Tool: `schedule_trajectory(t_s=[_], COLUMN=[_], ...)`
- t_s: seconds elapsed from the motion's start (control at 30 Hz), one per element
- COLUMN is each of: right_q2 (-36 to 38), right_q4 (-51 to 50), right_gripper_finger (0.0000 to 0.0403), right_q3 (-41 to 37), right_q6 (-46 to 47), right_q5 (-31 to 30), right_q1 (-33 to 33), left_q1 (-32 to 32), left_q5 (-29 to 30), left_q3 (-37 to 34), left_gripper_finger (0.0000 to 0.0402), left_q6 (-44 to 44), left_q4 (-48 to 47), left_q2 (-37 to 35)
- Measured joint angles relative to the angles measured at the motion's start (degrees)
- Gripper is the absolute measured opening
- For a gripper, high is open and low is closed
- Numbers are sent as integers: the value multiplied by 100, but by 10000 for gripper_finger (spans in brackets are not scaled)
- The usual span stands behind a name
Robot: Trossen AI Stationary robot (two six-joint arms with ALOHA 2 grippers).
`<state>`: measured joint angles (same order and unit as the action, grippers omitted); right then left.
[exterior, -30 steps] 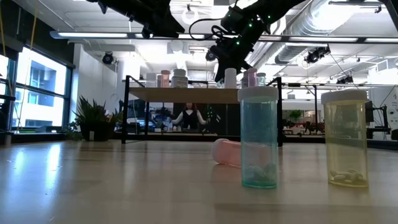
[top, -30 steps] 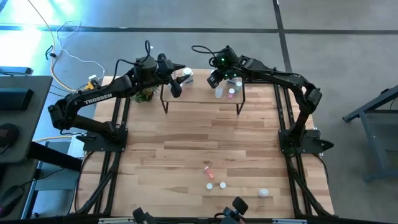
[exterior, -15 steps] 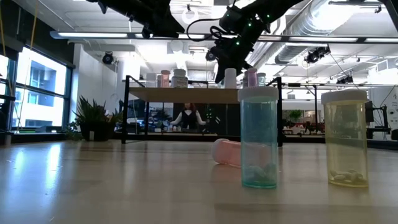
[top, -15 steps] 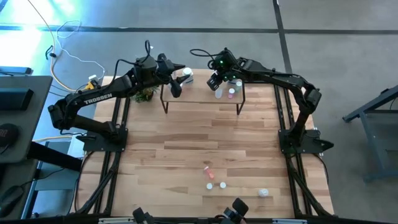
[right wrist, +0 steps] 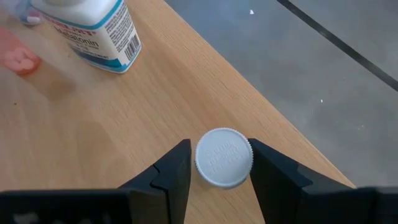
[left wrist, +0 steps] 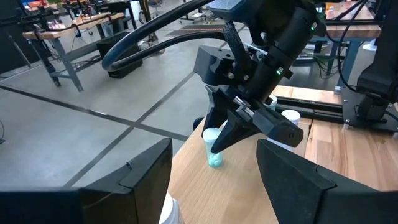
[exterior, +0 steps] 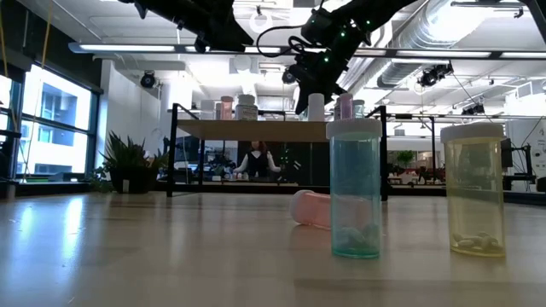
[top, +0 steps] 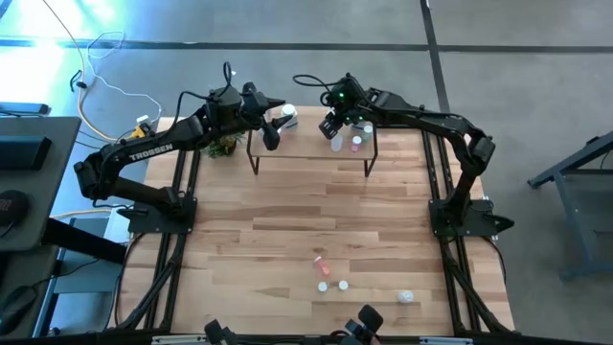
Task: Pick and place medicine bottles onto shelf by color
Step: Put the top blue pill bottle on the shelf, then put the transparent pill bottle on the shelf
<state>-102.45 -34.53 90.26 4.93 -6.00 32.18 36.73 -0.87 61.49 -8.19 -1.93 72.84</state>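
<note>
The shelf [top: 311,144] edge is close — my right jaws [right wrist: 219,163] stand parted beside the white-capped bottle [right wrist: 224,157]; a nudge topples it. Left jaws [left wrist: 214,165] open.

Upright white-capped bottle [right wrist: 224,157] stands on the light-wood shelf [right wrist: 124,137].

right gripper [right wrist: 218,167] | jaws loosened | around white-capped bottle [right wrist: 224,157] | on shelf [right wrist: 112,124]
</note>
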Motion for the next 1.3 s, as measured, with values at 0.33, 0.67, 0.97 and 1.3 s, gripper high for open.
schedule_trajectory(t_s=[0.33, 0.67, 0.97, 1.3], right_q2=[0, 79, 256, 575], right_q4=[5, 127, 249, 106], right_gripper_finger=[147, 147, 147, 147], right_q3=[0, 0, 0, 0], right_q6=[2, 8, -2, 26], right_q5=[-155, -153, -151, -154], right_q1=[0, 0, 0, -62], left_q1=[0, 0, 0, -165], left_q5=[-1, -1, 1, 1], left_q3=[0, 0, 0, 0], left_gripper_finger=[225, 225, 225, 225], left_q6=[2, 2, 0, 0], left_q4=[0, 0, 0, -11], left_q2=[0, 0, 0, 0])
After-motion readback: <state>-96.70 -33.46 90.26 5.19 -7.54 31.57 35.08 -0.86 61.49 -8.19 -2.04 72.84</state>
